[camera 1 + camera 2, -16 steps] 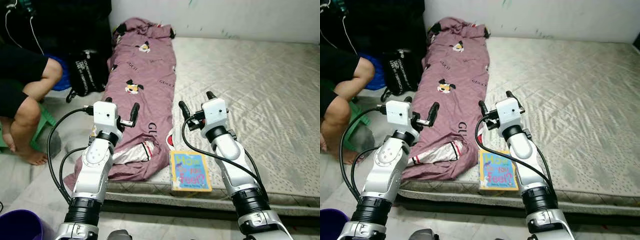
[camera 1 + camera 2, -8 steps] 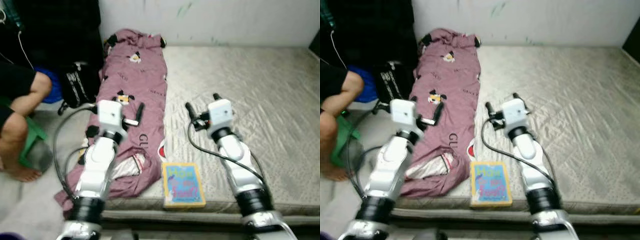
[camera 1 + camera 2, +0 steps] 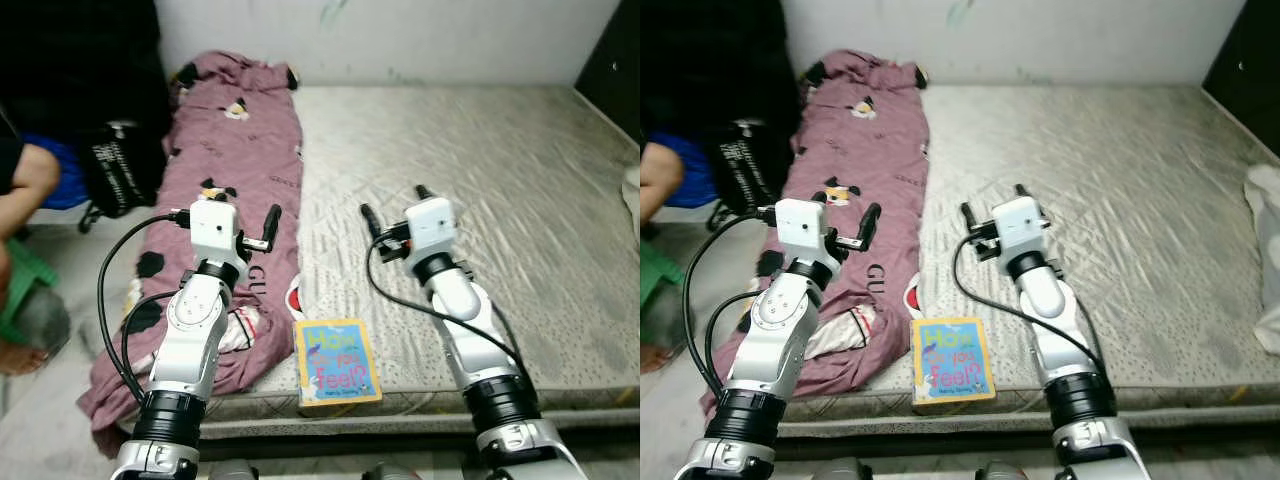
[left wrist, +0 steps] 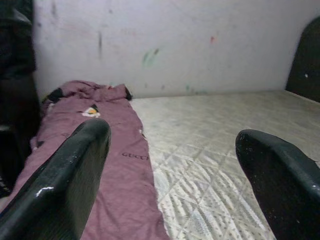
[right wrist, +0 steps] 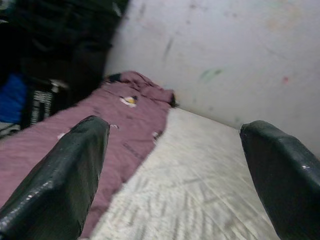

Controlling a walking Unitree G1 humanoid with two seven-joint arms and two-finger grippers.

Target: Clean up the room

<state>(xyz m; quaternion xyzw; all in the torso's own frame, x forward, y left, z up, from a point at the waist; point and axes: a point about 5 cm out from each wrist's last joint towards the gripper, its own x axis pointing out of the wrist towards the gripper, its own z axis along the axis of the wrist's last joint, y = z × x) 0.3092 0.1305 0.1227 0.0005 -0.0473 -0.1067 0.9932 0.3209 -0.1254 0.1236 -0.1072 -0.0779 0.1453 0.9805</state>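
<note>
A mauve blanket (image 3: 235,160) with cartoon prints lies lengthwise along the left side of the grey mattress (image 3: 500,150), its near end hanging over the front edge. A colourful picture book (image 3: 336,362) lies flat at the mattress's front edge, between my two arms. My left gripper (image 3: 246,216) hovers open over the blanket's near part, nothing between its fingers (image 4: 65,185). My right gripper (image 3: 394,205) hovers open over the bare mattress just beyond the book, also empty, fingers (image 5: 60,185) wide apart.
A black bag (image 3: 113,165) stands on the floor left of the blanket, beside a seated person's knee (image 3: 25,178) and a green stool (image 3: 15,290). A white cloth (image 3: 1265,255) lies at the mattress's right edge. A dark panel (image 3: 610,60) stands at the far right by the wall.
The camera has swung to the right, so the whole scene slid left. The person is mostly out of frame, and the white cloth and dark panel came in. Both arms hold the same pose.
</note>
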